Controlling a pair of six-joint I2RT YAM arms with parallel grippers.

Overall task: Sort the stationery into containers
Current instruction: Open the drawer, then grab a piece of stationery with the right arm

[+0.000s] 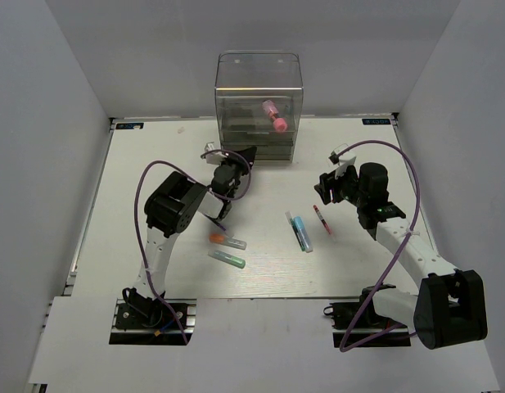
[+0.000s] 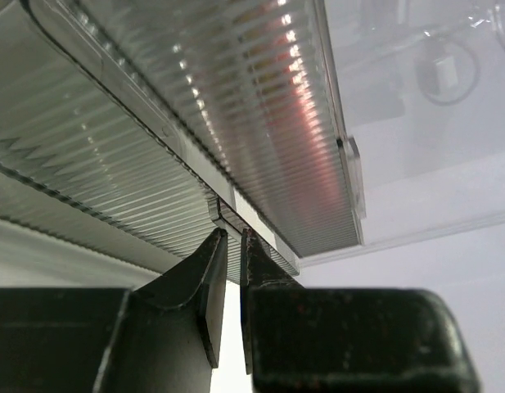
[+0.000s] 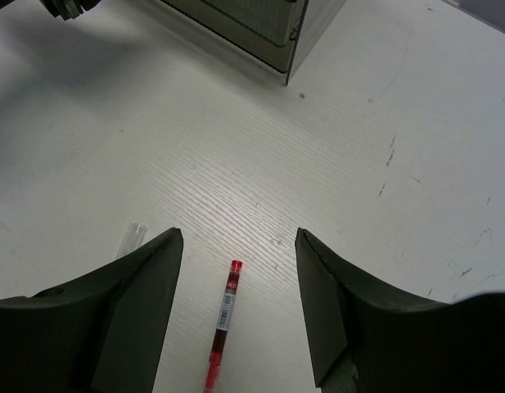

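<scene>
On my left, the left gripper (image 1: pixel 241 155) is stretched far across the table (image 1: pixel 154 155) to the front left of the organiser (image 1: pixel 259 82). In its wrist view, the left gripper (image 2: pixel 233 246) has its fingers (image 2: pixel 205 282) clenched to a thin slit. Their tips sit on either side of a small clear tab (image 2: pixel 224 210) on the ribbed front of a drawer, and they look pinched on it. I cannot tell which of the stacked drawers it is.

Nearer to me, beside that arm's elbow, the orange-tipped marker (image 1: pixel 227 241) lies flat on the table. The green-tipped marker (image 1: pixel 227 259) lies just near of it, roughly parallel and not touching.

At the far middle, the organiser stands upright. The pink cylinder (image 1: pixel 274 115) lies tilted inside its tall top compartment.

Right of centre, the blue marker (image 1: pixel 302 233) lies pointing near to far. The dark pen (image 1: pixel 291 223) lies close along its left side. The red pen (image 1: pixel 322 219) lies just to their right, apart from them.

The right gripper (image 1: pixel 328 185) hangs above the table just far of the red pen, released and holding nothing. In its wrist view, the right gripper (image 3: pixel 238 235) has its jaws spread wide. The red pen (image 3: pixel 223 323) lies on the table in the gap between them, untouched. A corner of the organiser (image 3: pixel 260 20) shows at the top of that view.
</scene>
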